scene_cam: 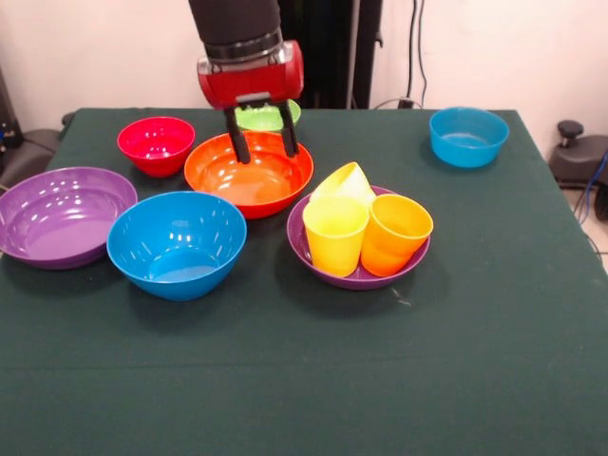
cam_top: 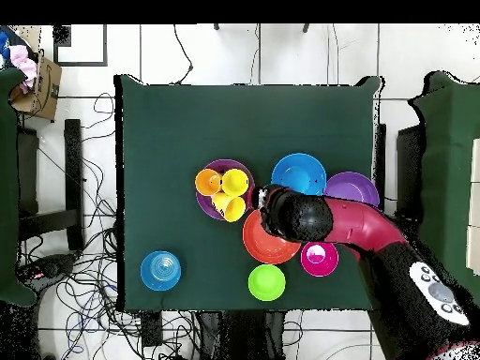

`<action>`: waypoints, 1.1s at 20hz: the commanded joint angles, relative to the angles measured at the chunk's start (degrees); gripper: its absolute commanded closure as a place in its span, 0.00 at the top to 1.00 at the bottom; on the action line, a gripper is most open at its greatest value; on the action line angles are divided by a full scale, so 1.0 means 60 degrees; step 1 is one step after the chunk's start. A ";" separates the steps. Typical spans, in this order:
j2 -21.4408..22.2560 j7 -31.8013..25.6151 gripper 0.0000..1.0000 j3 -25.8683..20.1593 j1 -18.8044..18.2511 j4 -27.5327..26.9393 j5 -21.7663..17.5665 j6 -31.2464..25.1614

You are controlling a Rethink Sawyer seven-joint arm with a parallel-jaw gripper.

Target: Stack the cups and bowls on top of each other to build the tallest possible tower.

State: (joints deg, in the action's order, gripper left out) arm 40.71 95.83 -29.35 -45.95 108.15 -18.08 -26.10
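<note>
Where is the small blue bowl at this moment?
In the front view the small blue bowl stands alone at the table's far right corner, apart from the other bowls; the overhead view shows it at lower left.

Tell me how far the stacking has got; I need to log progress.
Barely started. Done: three glossy plastic cups, two yellow and one orange, sit in one large purple plastic bowl. In hand: nothing; the gripper hangs with open jaws over the large orange bowl. Left: the large blue, other purple, small red, green and small blue bowls lie apart.
</note>
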 commanded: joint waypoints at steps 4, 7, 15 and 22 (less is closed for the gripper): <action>-0.0838 -0.0699 1.00 0.0141 0.0328 -0.1578 -0.0723 -0.1285; -0.0645 -0.0827 1.00 0.0018 0.0270 -0.1679 -0.0583 -0.1767; -0.0619 -0.0754 1.00 -0.0049 0.0329 -0.1947 -0.0644 -0.2035; -0.0628 -0.0902 1.00 -0.0022 0.0461 -0.2513 -0.0800 -0.2430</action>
State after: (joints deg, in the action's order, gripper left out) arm 37.07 95.83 -29.20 -45.74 98.90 -19.36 -33.93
